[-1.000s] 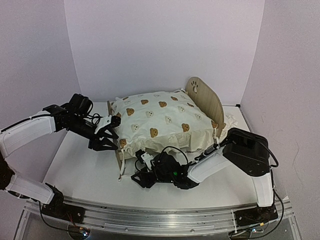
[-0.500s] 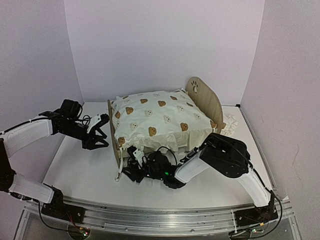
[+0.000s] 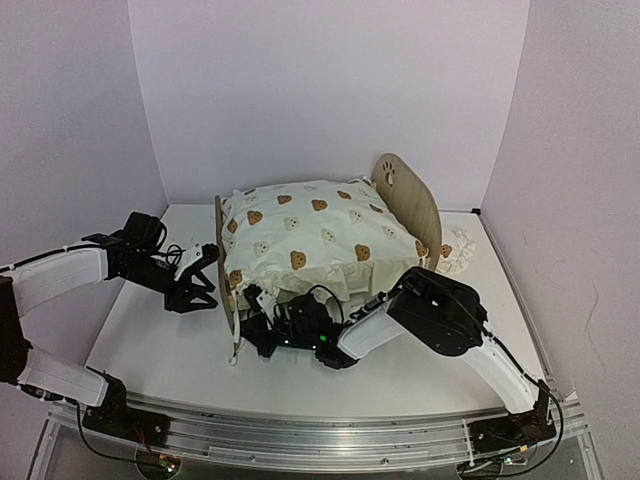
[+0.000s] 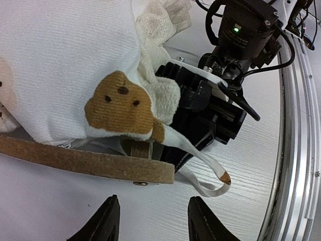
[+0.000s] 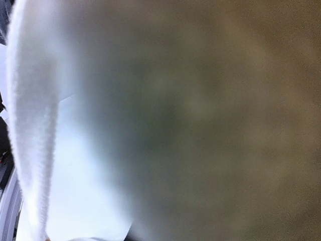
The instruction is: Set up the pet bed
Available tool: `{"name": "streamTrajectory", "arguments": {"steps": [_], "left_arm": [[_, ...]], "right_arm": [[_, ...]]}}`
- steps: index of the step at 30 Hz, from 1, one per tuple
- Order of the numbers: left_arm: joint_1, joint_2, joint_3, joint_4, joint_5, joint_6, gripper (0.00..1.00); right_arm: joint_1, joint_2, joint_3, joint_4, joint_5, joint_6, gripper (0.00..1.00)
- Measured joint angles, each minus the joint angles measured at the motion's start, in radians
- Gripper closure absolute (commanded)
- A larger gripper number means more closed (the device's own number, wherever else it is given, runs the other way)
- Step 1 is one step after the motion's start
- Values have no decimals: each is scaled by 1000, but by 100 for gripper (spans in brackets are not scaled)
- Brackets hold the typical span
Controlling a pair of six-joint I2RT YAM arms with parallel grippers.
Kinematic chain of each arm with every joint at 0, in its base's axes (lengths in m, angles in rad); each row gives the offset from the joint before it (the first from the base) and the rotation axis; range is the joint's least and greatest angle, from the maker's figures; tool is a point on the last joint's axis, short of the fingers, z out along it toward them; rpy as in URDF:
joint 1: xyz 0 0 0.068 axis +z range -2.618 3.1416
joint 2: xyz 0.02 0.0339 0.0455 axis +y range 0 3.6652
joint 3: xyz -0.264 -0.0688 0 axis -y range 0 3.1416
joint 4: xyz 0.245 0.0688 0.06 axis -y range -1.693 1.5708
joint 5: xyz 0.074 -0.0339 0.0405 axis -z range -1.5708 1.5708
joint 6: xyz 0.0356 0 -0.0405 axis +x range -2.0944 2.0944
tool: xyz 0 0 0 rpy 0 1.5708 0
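Pet bed (image 3: 405, 195) sat on the tabletop (image 3: 150, 340). Left claw (image 4: 154, 203) hovered low beside it, spread, empty. Right claw (image 3: 258, 318) reached across, pinched shut.

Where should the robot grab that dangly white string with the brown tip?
Grip the string near its loose brown-tipped end, which curls free over the table beyond the wooden end board. Probably come from the left gripper's open side; the right gripper crowds the other.

A robotics lab is indicated: a white table (image 3: 160, 350) is enclosed by plain panels (image 3: 330, 90), and arms (image 3: 60, 275) are bolted to an aluminium rail (image 3: 300, 435).
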Motion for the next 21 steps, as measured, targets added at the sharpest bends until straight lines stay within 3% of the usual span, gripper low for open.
{"name": "streamTrajectory", "arguments": {"steps": [7, 12, 15, 21], "left_arm": [[-4, -70, -2, 10, 95, -3, 59], [-152, -194, -41, 77, 126, 11, 59], [-216, -174, -77, 96, 131, 26, 59], [-219, -50, -93, 150, 87, 42, 59]], "right_arm": [[1, -58, -102, -35, 1, 6, 100], [17, -203, -209, -139, 22, 10, 100], [37, -311, -266, -184, 40, 42, 100], [62, -456, -332, -322, 37, 121, 100]]}}
